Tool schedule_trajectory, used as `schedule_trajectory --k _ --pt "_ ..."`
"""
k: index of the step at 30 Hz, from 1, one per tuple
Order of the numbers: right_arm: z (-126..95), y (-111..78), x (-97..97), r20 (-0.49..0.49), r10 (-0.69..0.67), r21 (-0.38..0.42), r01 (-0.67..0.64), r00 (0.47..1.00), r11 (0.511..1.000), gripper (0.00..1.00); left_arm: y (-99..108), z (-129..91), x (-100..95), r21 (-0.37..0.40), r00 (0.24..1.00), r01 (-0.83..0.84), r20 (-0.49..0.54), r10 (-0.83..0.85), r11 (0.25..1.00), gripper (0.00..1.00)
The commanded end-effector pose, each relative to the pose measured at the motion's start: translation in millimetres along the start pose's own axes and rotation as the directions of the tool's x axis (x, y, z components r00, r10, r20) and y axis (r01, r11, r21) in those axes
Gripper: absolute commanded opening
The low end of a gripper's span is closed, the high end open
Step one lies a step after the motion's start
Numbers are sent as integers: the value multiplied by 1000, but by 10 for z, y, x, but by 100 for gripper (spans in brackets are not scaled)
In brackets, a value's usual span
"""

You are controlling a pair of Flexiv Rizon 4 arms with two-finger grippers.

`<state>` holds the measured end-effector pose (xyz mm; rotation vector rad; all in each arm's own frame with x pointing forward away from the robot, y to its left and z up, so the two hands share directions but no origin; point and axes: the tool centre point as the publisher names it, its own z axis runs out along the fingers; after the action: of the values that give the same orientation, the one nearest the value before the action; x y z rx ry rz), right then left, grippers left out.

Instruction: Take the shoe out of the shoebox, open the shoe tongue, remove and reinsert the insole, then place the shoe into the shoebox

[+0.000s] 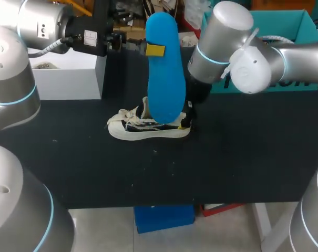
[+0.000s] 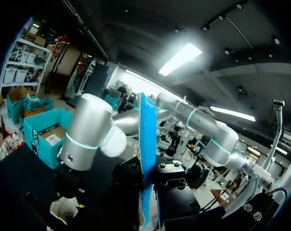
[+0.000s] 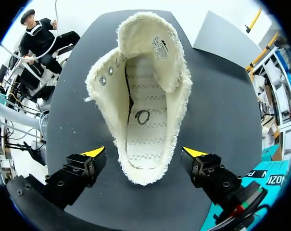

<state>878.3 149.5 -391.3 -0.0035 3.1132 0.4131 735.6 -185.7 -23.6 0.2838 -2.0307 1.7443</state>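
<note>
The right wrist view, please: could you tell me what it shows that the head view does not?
Only the right wrist view shows inside the shoe: bare footbed, tongue folded back, the right tool open either side of the heel. Only the head view shows the blue insole, held upright above the shoe by the left tool. Both show the shoe on the black table and the teal shoebox.

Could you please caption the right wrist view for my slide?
Open right end effector straddling the heel of the shoe.

shoe (image 1: pixel 143 130) upright, tongue (image 3: pixel 155 48) open | insole (image 1: pixel 164 79) blue, vertical, above shoe
</note>
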Motion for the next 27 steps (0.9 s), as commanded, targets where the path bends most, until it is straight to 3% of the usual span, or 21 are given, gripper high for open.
schedule_trajectory --k 1,27 --pt "-7 64 -16 -1 -1 137 1 1000 991 100 11 10 -2 2 1000 -1 2 1 1000 0" --pt "57 154 7 0 -10 121 10 1000 993 100 11 10 -2 2 1000 -1 2 1 1000 0"
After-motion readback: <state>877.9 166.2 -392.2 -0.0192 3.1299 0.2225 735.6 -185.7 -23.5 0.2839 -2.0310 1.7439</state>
